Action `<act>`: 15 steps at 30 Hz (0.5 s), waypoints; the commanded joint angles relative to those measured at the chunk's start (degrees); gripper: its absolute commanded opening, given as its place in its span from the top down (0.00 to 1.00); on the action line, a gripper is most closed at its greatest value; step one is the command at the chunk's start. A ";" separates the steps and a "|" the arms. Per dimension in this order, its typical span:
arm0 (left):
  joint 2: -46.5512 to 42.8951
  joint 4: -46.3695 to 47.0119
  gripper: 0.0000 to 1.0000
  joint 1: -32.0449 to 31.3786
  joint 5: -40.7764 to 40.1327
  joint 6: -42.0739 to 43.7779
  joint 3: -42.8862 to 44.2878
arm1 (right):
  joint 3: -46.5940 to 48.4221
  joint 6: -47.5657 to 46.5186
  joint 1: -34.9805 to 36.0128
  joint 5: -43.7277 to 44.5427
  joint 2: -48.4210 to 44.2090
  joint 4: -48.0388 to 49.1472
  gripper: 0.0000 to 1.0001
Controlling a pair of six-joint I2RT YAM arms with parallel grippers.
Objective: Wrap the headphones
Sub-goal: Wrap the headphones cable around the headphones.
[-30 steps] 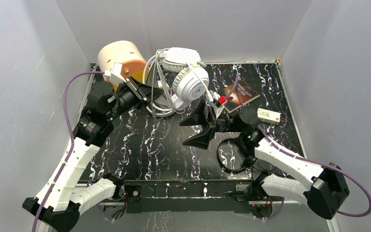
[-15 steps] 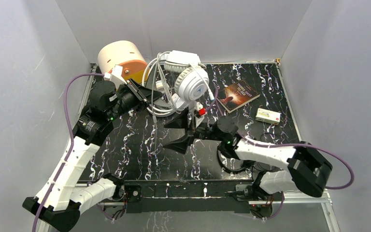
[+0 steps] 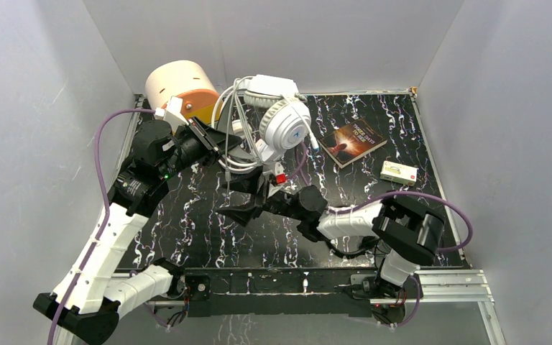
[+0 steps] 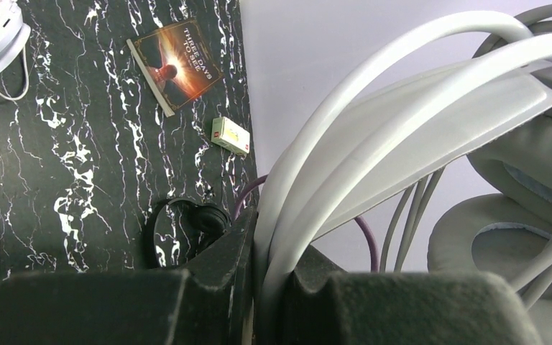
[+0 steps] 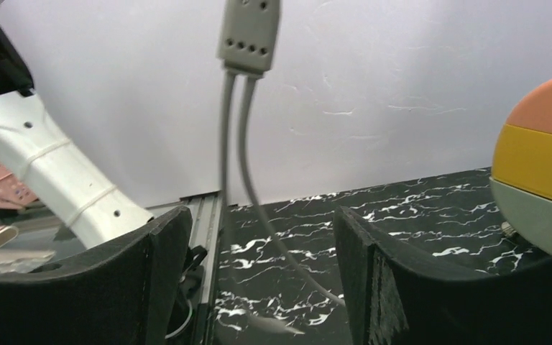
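Observation:
The big white headphones [image 3: 282, 121] hang above the back of the table. My left gripper [image 3: 214, 141] is shut on their headband. In the left wrist view the white bands [image 4: 345, 144] are pinched between the jaws of the left gripper [image 4: 277, 284], and a grey ear cushion [image 4: 503, 244] shows at right. The grey cord [image 3: 228, 167] dangles from them. My right gripper [image 3: 240, 199] is open low beside it. In the right wrist view the cord splitter [image 5: 250, 32] and its two strands [image 5: 248, 165] hang between the fingers of the right gripper [image 5: 259, 251] without touching them. A small black pair [image 3: 345, 243] lies partly under the right arm.
A cream and orange cylinder [image 3: 180, 90] stands at the back left, close to the left gripper. A book [image 3: 350, 141] and a small box [image 3: 399, 172] lie at the back right. The grey booth walls close in on three sides.
The right arm has swept left from beside the book to the hanging cord, and its jaws have narrowed a little. The headphones shifted slightly early on. The left arm holds still.

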 commanded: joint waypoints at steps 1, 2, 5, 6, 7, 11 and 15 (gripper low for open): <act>-2.13 4.32 1.00 0.16 1.36 -1.86 4.00 | 4.52 -1.20 0.15 4.17 1.61 8.95 0.25; -2.13 4.39 1.00 0.16 1.46 -1.82 4.07 | 5.10 -1.07 0.15 4.29 2.09 8.99 0.30; -2.13 4.08 1.00 0.16 0.85 -1.50 4.28 | 5.08 -0.67 0.15 5.08 2.59 7.93 0.47; -2.13 3.84 1.00 0.16 0.59 -1.26 4.51 | 4.36 -0.51 0.11 5.15 2.53 7.64 0.52; -2.13 3.50 1.00 0.16 0.28 -0.93 4.68 | 3.72 -0.27 0.15 5.52 2.40 6.87 0.57; -2.96 1.88 1.00 0.16 -3.33 1.15 5.12 | 0.80 -0.55 0.15 4.44 0.35 0.18 0.85; -3.83 1.43 1.00 0.16 -7.72 3.34 5.29 | -3.46 1.17 0.15 0.81 -5.58 -5.28 1.00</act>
